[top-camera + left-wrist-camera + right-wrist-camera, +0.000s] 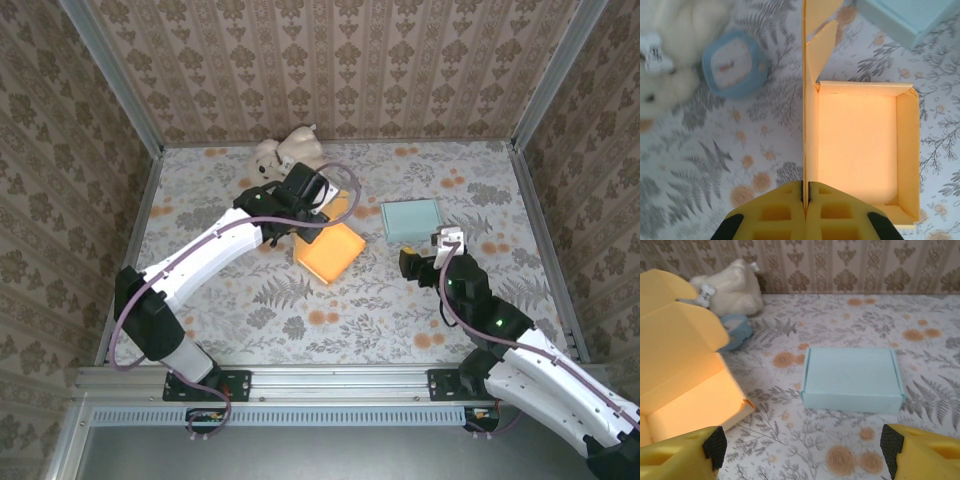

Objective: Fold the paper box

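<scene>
One orange paper box (855,150): shallow open tray, lid flap upright, its side tab apparently untucked. Left gripper (805,195) pinches the flap's edge; right gripper (801,442) wide, empty.

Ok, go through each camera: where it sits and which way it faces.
Top external: above and behind the bases, facing down on the table; left arm and right arm show.
Left wrist: above the orange paper box, facing down; left gripper clamped on it.
Right wrist: low, facing the back wall over the light blue box; right gripper open.
Shared: both wrist views catch both boxes and the plush toy.
</scene>
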Robot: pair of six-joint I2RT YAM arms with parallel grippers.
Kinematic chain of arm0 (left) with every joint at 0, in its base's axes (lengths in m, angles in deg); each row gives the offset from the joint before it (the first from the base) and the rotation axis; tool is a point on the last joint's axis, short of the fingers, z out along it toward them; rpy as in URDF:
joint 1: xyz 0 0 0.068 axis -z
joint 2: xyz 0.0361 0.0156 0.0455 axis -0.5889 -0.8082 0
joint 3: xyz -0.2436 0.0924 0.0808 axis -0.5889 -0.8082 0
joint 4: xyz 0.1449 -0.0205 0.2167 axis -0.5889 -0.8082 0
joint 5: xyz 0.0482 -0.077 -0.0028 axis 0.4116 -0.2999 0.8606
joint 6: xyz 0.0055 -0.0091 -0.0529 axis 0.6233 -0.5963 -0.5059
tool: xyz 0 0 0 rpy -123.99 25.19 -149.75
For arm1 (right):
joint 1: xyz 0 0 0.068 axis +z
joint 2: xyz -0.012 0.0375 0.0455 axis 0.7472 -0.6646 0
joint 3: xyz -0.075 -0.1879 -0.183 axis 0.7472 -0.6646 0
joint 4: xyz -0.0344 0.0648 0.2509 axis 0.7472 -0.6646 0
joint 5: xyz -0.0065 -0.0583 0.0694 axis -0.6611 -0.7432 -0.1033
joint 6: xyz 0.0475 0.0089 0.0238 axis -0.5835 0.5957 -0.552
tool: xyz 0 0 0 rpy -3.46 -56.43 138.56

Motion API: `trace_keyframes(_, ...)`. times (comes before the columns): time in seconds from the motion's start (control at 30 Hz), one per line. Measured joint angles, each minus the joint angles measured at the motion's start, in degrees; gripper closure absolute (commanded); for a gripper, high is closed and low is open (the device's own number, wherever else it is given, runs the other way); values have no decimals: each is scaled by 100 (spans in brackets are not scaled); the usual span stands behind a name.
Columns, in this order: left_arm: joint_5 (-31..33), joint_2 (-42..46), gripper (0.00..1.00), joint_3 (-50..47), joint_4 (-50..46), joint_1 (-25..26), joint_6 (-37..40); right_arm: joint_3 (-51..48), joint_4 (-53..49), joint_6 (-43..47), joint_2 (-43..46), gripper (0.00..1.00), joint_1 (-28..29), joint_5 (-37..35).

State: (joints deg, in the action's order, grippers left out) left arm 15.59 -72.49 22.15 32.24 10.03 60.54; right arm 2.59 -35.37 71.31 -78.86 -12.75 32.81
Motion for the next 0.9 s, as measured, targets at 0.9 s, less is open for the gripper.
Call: trace_keyframes(0.9,-2199,1032,100,-1543,1473,-575,5608,-166,2951,2590,-2632,39,-1071,2872)
